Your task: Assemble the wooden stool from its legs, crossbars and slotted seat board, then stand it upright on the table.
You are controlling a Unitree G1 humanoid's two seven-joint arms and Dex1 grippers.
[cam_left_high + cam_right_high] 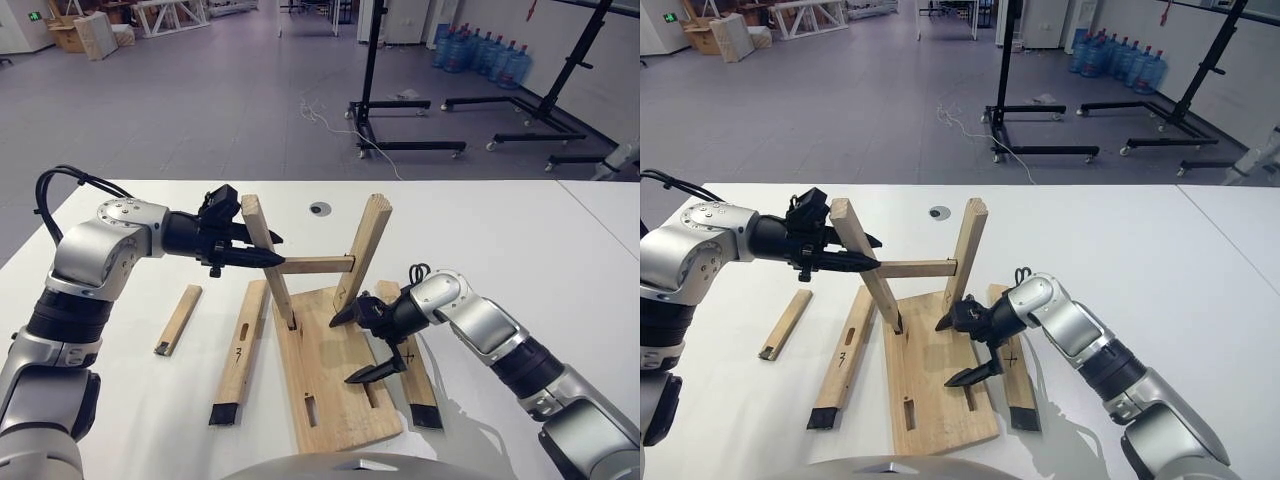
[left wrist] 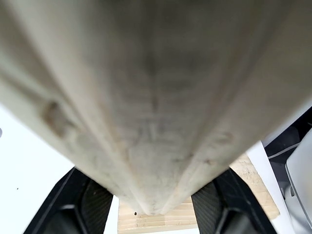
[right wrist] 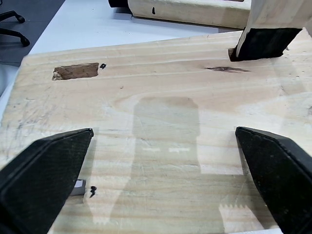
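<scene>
On the white table point(image 1: 560, 250) the slotted seat board point(image 1: 335, 405) lies flat, with a left leg point(image 1: 283, 300) and right leg point(image 1: 365, 240) standing in its slots, joined by a crossbar point(image 1: 318, 265). My left pincer point(image 1: 272, 251) clamps the left leg, I think to steady the frame; my right pincer point(image 1: 342, 352) hangs open over the board, near an empty slot point(image 3: 75, 71).

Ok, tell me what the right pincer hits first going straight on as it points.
Probably the seat board: the open right pincer angles down at its bare face. The upright leg stands off to one side, though depth is unclear.
</scene>
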